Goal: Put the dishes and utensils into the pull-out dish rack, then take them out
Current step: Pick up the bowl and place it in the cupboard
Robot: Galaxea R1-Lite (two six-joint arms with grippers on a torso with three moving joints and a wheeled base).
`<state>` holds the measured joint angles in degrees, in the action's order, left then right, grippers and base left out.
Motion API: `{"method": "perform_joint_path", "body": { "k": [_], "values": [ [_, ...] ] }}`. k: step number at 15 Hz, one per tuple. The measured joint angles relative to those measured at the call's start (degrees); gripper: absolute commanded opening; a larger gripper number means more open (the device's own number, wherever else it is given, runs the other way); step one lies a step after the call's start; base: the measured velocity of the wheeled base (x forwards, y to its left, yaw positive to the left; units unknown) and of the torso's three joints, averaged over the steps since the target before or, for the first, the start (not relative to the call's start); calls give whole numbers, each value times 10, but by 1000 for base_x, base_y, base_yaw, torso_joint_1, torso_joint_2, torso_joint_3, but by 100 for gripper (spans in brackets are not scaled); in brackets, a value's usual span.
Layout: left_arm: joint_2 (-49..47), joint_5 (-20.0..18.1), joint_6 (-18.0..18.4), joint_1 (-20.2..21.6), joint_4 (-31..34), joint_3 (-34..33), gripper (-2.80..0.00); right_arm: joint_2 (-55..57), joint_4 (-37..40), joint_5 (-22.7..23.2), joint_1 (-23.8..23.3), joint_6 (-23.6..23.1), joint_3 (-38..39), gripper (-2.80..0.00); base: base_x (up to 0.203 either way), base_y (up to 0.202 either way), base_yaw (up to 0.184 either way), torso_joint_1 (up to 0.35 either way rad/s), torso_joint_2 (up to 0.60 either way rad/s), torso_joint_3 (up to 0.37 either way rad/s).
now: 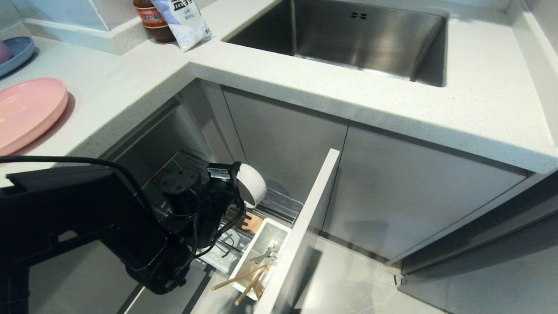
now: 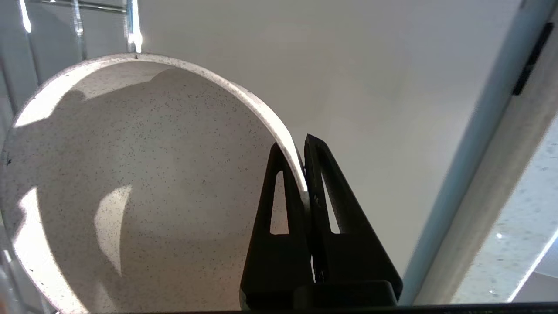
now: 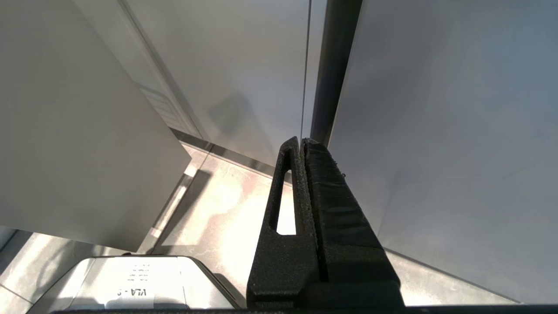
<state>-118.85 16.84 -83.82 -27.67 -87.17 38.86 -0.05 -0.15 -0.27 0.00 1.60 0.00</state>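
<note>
My left gripper is shut on the rim of the off-white speckled bowl, one finger inside and one outside. In the head view the bowl hangs on its side just above the pull-out dish rack, over the brown wooden strip. The white cutlery box holds wooden chopsticks and silver cutlery. The pink plate lies on the counter at the left. My right gripper is shut and empty, parked low facing cabinet doors.
The rack's tall white front panel stands to the right of the bowl. A blue plate sits at the far left of the counter. The steel sink, a jar and a white bag are at the back.
</note>
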Motion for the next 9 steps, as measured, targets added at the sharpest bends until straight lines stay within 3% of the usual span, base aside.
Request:
{"method": "perform_joint_path", "body": {
  "k": [9],
  "values": [
    [-21, -8, -1, 1, -1, -1, -280, 0, 0, 0, 0, 0, 0, -280, 0, 0, 0, 0, 0, 0]
  ]
}}
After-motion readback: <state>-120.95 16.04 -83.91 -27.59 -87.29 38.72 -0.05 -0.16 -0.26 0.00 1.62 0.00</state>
